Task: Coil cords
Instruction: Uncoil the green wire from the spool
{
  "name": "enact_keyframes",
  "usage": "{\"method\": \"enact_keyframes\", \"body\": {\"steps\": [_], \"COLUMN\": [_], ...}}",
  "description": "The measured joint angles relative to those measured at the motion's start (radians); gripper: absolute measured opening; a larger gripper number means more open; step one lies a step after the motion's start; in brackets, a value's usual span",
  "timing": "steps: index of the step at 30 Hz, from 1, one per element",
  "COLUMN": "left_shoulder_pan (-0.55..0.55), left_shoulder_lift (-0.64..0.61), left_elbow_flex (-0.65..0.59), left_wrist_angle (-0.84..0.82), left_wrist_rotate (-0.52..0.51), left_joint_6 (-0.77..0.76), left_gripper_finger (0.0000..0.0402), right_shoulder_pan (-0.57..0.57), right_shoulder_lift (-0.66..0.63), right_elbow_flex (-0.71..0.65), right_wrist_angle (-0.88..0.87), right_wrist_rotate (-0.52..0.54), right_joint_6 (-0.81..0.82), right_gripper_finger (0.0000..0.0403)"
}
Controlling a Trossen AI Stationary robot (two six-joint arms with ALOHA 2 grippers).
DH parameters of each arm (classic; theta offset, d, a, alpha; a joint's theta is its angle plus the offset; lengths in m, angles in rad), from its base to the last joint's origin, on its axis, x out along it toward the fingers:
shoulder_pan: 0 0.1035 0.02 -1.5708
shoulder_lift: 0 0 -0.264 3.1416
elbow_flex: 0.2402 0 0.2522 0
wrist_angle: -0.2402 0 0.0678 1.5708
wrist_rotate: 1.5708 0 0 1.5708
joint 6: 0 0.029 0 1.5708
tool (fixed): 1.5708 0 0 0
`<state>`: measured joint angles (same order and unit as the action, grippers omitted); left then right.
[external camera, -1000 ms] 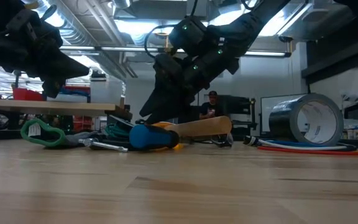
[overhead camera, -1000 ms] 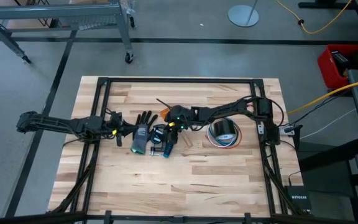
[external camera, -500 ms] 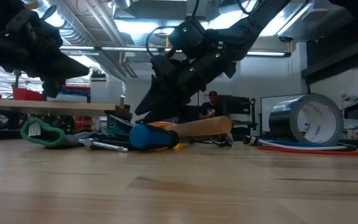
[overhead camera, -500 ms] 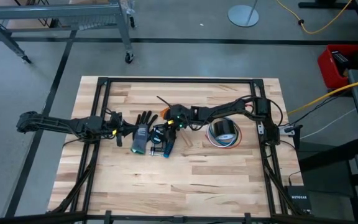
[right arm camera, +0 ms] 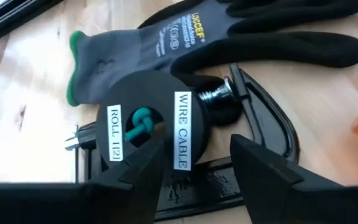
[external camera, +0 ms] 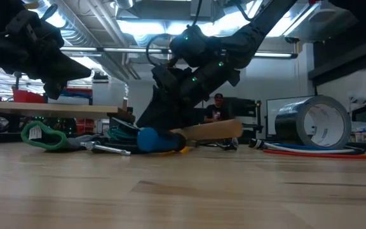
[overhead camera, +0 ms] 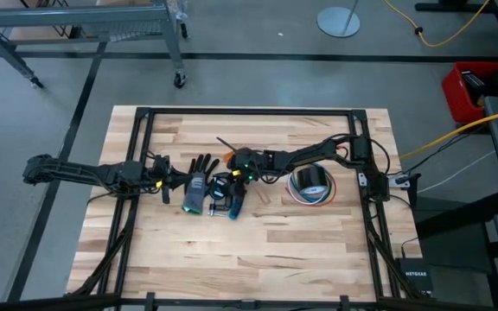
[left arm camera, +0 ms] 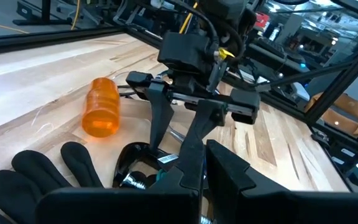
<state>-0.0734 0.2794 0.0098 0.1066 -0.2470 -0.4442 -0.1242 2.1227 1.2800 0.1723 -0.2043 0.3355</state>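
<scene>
Right wrist view looks down on a black spool [right arm camera: 145, 127] printed "WIRE CABLE" and "ROLL 12", with a knot of teal-green cord [right arm camera: 138, 124] showing through its middle hole. The right gripper [right arm camera: 197, 168] hangs just over it with its two fingers spread apart, one to each side of the spool's near edge, grasping nothing. A black metal clamp [right arm camera: 260, 134] lies against the spool, its screw touching the rim, and a grey work glove [right arm camera: 166, 43] with black fingers and a green cuff lies just beyond.

From the high view this cluster sits near the middle of the wooden table [overhead camera: 249, 250]: one glove [overhead camera: 195, 186], the spool and clamp beside it under the right gripper [overhead camera: 232, 177], and one orange cylinder [overhead camera: 229, 156] just past them (the left wrist view shows it lying on its side [left arm camera: 101, 106]). One roll of grey tape [overhead camera: 309, 181] stands to the right, resting on flat loops of red, white and blue wires [overhead camera: 305, 200].

Low view adds a blue-handled tool [external camera: 157, 140] and a wooden handle [external camera: 211, 130] lying in front of the heap, so the spool itself is hidden there; the glove's green cuff [external camera: 43, 137] lies nearer the left arm.

The left gripper [overhead camera: 164, 183] waits beside the glove's fingertips, clenched on nothing. A separate black cord cannot be made out anywhere.
</scene>
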Motion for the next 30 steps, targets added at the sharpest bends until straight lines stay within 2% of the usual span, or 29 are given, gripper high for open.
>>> {"method": "enact_keyframes", "body": {"steps": [7, 11, 21, 25, 30], "left_shoulder_pan": [0.000, 0.000, 0.000, 0.000, 0.000], "left_shoulder_lift": [0.000, 0.000, 0.000, 0.000, 0.000], "left_elbow_flex": [0.000, 0.000, 0.000, 0.000, 0.000], "left_wrist_angle": [0.000, 0.000, 0.000, 0.000, 0.000], "left_wrist_rotate": [0.000, 0.000, 0.000, 0.000, 0.000], "left_joint_6": [0.013, 0.023, 0.025, 0.023, 0.022], "left_gripper_finger": [0.0010, 0.0010, 0.0010, 0.0010, 0.0010], "right_shoulder_pan": [-0.001, 0.001, 0.052, 0.077, 0.085], "right_shoulder_lift": [0.001, 0.003, 0.021, 0.049, 0.056], "right_elbow_flex": [-0.001, -0.001, 0.000, 0.003, 0.000], "right_wrist_angle": [-0.009, -0.010, 0.008, 0.034, 0.062], "right_wrist_rotate": [0.007, -0.035, -0.036, -0.030, -0.050], "right_joint_6": [0.001, 0.017, 0.021, 0.018, 0.022], "right_gripper_finger": [0.0188, 0.0188, 0.0185, 0.0161, 0.0102]}}
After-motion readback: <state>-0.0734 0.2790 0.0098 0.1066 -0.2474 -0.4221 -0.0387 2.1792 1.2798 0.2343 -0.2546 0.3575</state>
